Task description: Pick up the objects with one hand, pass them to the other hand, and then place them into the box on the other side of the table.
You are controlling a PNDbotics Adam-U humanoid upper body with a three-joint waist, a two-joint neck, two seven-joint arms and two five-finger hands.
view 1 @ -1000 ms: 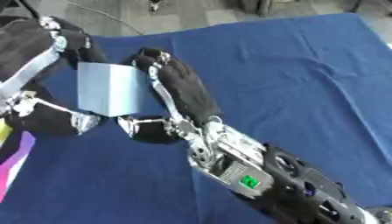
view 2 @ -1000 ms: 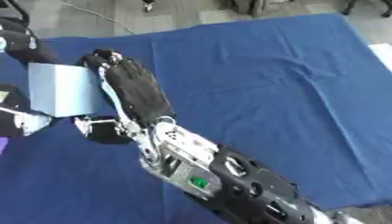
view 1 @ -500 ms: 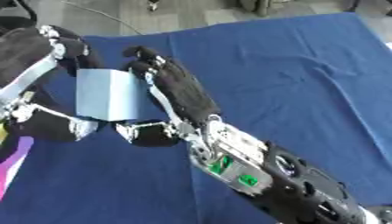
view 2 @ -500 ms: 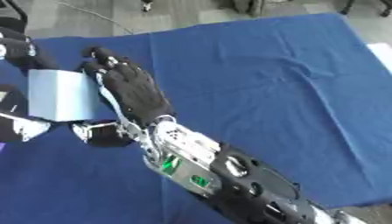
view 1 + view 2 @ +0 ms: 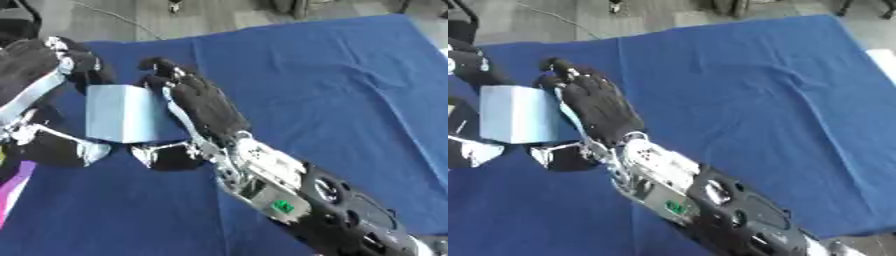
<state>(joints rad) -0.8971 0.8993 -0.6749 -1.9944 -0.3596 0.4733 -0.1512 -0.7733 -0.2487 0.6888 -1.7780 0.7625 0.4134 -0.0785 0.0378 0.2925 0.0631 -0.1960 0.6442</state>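
The right arm is reaching in from the lower right corner, its silver forearm with a green mark lying nearest the viewer, and the right hand is extending beyond it over the blue cloth, fingers straight along the near edge of a pale blue box and its thumb lying just below the box's lower corner; the hand is lying open against the box rather than closing round it. Just to the left of that hand, the box is sitting flat-faced between both hands, raised above the cloth. On its far side, the left hand is curling round it, fingers over the top edge and thumb under the bottom, clamping it. The box is looking light, stiff and smooth-sided, probably thin card that could dent or slide, so the right hand is best placed taking it across two opposite edges, fingers on one and thumb on the other.
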